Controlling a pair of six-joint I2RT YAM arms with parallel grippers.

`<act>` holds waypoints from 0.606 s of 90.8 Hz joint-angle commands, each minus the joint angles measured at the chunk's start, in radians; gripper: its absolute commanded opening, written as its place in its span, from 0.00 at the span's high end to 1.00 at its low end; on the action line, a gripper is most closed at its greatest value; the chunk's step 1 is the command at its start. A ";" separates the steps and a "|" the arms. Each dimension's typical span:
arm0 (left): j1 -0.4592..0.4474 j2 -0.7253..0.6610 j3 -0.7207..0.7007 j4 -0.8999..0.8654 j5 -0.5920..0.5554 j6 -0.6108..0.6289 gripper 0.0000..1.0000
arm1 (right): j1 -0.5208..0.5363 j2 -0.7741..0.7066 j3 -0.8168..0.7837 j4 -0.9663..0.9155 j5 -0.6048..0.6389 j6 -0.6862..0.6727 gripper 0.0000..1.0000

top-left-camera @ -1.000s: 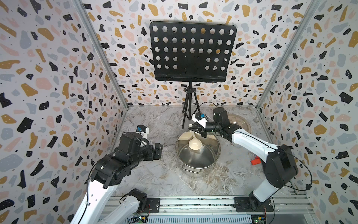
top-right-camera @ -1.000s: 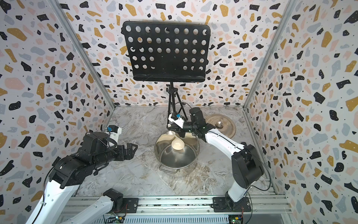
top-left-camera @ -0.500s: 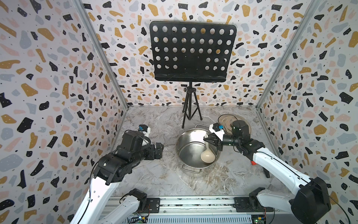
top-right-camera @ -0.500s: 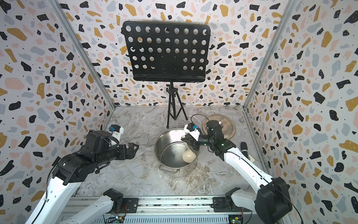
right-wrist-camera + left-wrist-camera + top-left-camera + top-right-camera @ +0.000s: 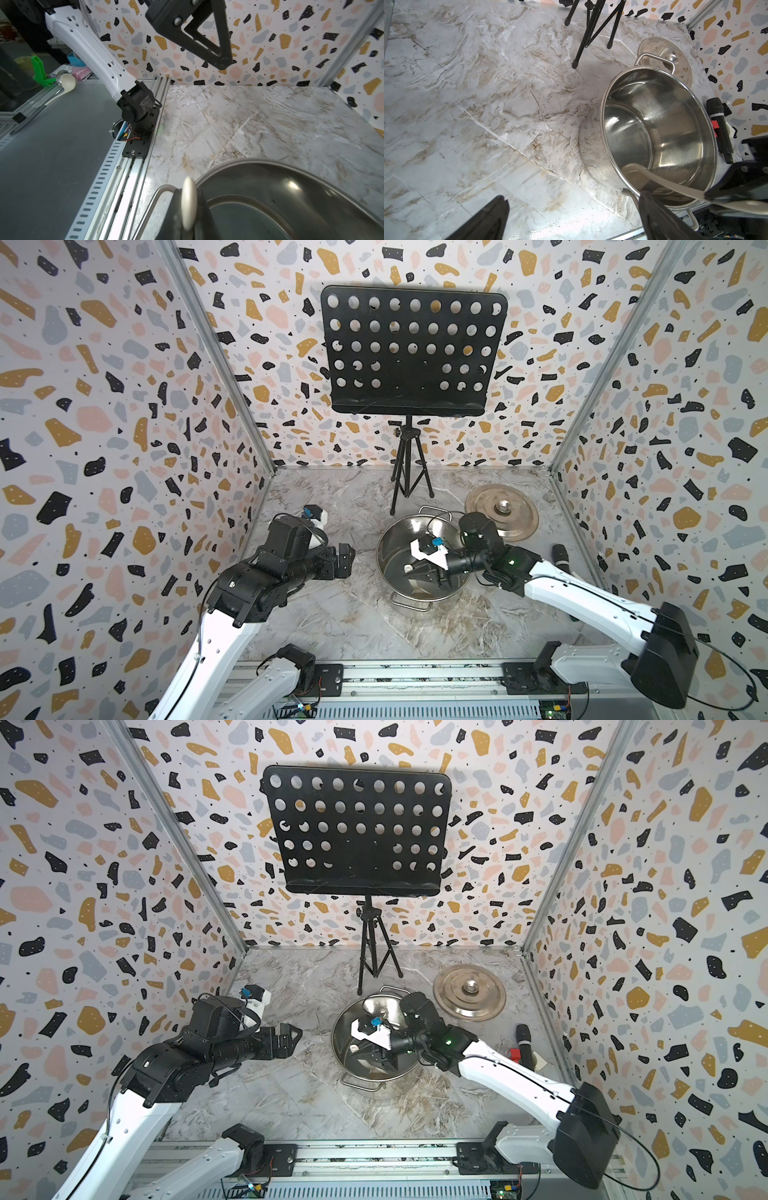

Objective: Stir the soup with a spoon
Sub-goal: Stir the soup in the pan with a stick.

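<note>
Right end effector (image 5: 422,574) clamped tight on ladle (image 5: 660,178) handle, bowl down inside steel pot (image 5: 395,535) at middle of desk (image 5: 353,622). Left end effector (image 5: 347,558) gaped wide, empty, just beside pot. Lid (image 5: 486,502) lay flat behind pot.

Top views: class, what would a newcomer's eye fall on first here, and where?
The big black perforated music stand towers at the rear centre. In front of it, mid-table, the large shiny stainless-steel stockpot gleams, with the right tool shut on the long cream-beige plastic ladle that dips inside. The flat round steel lid lies behind the pot, off to the right.
</note>
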 commanded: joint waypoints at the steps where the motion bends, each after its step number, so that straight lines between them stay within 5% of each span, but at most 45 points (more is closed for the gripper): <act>1: 0.000 -0.021 0.003 0.021 0.015 0.012 0.00 | 0.012 0.075 0.097 0.108 -0.007 -0.019 1.00; 31: 0.000 -0.054 -0.025 0.011 0.038 0.006 0.01 | -0.072 0.312 0.274 0.230 0.029 0.009 1.00; 55: 0.001 -0.073 -0.045 0.021 0.059 0.030 0.01 | -0.256 0.280 0.204 0.308 0.047 0.107 1.00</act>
